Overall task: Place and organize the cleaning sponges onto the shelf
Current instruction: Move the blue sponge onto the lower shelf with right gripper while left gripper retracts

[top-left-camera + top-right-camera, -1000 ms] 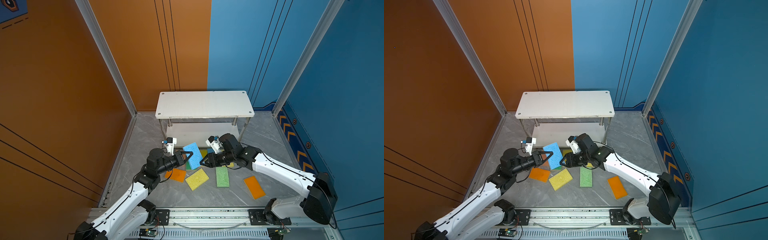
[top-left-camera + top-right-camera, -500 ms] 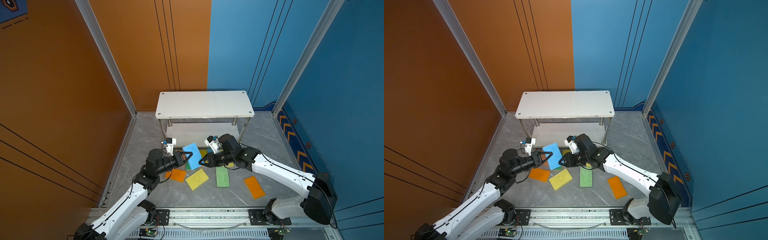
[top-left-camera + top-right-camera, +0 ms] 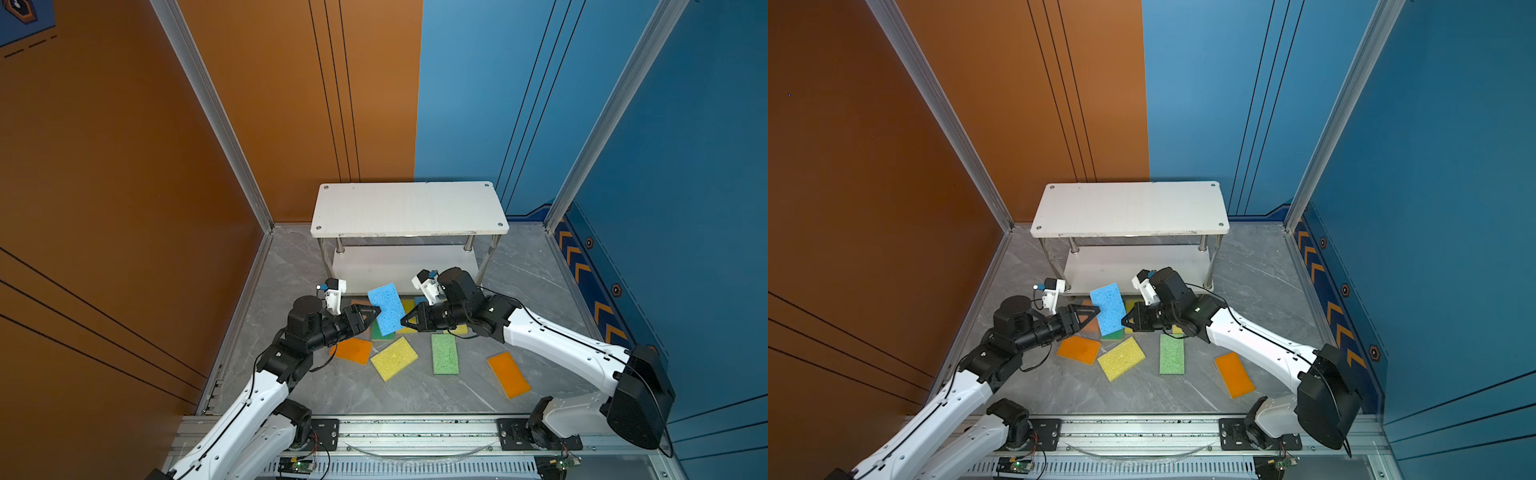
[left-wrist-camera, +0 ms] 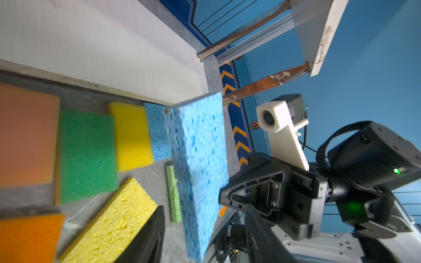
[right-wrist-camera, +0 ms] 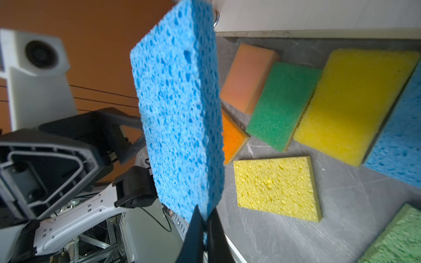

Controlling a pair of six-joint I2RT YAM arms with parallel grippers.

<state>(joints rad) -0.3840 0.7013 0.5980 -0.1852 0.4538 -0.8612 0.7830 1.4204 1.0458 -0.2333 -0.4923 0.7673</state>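
A blue sponge [image 3: 386, 308] [image 3: 1108, 307] hangs on edge in the air in front of the shelf [image 3: 409, 208] [image 3: 1129, 208]. My right gripper [image 5: 203, 213] [image 3: 405, 322] is shut on its thin lower edge. My left gripper [image 4: 205, 239] [image 3: 372, 313] stands open around the sponge's other side, a gap showing beside each of its fingers [image 4: 148, 234]. Both white boards of the shelf are bare. Several more sponges lie on the grey floor under and around the grippers: orange [image 3: 353, 350], yellow [image 3: 394, 358], light green [image 3: 444, 353].
Close to the shelf's lower board [image 3: 395, 266] lie a peach-pink sponge [image 5: 248, 77], a dark green one [image 5: 282, 104], a yellow one [image 5: 355, 104] and another blue one [image 5: 401, 141]. A second orange sponge [image 3: 509, 375] lies apart at the right. Walls close in the floor.
My right gripper has closed onto the blue sponge's edge. My left gripper, shut on that sponge before, has opened. The sponge has stayed in about the same place.
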